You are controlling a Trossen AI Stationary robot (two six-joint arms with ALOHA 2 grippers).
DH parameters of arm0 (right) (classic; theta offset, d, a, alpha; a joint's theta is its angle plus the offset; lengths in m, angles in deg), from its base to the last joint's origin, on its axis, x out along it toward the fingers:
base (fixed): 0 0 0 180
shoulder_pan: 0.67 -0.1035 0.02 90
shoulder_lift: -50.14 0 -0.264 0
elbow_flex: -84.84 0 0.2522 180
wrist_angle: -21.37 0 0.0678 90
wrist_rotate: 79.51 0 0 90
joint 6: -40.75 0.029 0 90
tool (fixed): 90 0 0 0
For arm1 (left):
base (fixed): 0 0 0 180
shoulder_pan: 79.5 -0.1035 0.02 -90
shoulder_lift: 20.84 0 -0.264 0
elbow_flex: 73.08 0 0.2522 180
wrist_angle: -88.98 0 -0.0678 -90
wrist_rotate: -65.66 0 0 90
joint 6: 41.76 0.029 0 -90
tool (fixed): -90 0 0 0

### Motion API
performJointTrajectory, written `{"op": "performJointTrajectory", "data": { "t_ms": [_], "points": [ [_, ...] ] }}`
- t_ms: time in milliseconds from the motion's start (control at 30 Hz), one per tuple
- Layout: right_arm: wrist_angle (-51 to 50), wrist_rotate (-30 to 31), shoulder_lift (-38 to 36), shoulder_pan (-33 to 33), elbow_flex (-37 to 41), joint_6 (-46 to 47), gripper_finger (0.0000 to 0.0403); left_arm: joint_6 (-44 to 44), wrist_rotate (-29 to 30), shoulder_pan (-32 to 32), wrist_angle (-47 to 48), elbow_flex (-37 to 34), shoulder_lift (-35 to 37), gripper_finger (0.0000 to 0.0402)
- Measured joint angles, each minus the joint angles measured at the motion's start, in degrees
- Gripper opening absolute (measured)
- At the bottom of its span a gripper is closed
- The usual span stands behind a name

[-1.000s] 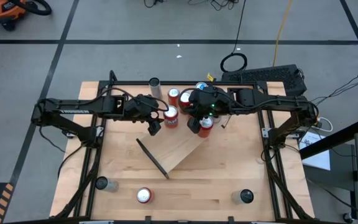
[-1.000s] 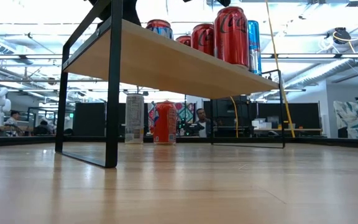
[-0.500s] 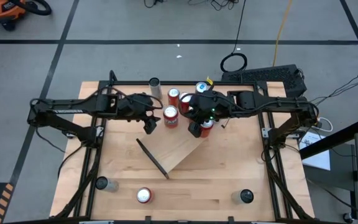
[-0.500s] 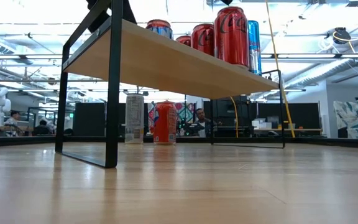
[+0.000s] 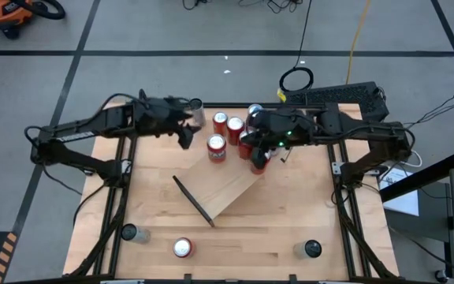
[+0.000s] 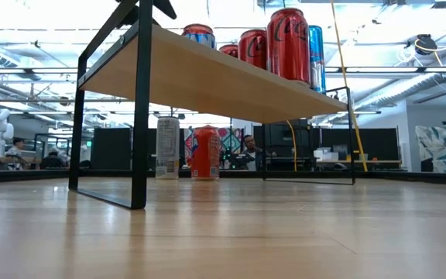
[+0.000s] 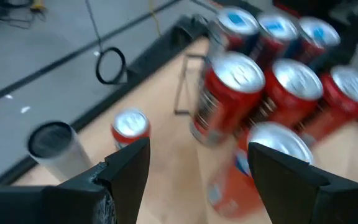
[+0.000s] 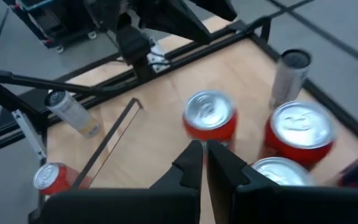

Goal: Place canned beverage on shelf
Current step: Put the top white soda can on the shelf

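1. Starting at the left, we see our left gripper (image 5: 186, 139) hanging over the table's far-left part, just beside a tall grey can (image 5: 196, 110). Its fingers (image 7: 127, 163) stand apart with nothing between them.
2. Next comes the shelf (image 5: 228, 192), set at a slant across the middle of the table (image 5: 290, 221). A cluster of red cans and a couple of blue-topped ones crowds its far end; the red can (image 5: 217, 147) nearest the left gripper stands upright, apart from any finger.
3. At the right, our right gripper (image 5: 257, 166) sits over the cans at the shelf's far end, its fingers (image 8: 194, 163) pressed together and holding nothing.
4. Still off the shelf: a red can (image 5: 182, 248) and two dark-topped cans (image 5: 128, 233) stand near the table's front edge.
5. We judge a full can to be fairly heavy for its size, stiff in the wall but dentable, smooth and slippery. We would take it around the middle of its body, jaws level, squeezing no harder than needed.
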Motion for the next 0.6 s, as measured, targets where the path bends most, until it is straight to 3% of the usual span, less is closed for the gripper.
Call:
{"op": "performJointTrajectory", "data": {
  "t_ms": [300,600],
  "points": [
    [-0.1,3.2,-4.1,7.2,0.0,-7.0,0.0000,0.2,-3.1,-8.1,-1.6,0.1,-0.6,0.0270],
    [-3.0,2.9,-6.0,16.8,-0.1,-15.2,0.0000,1.8,-1.0,-9.8,-2.8,0.1,-0.6,0.0270]
  ]
}}
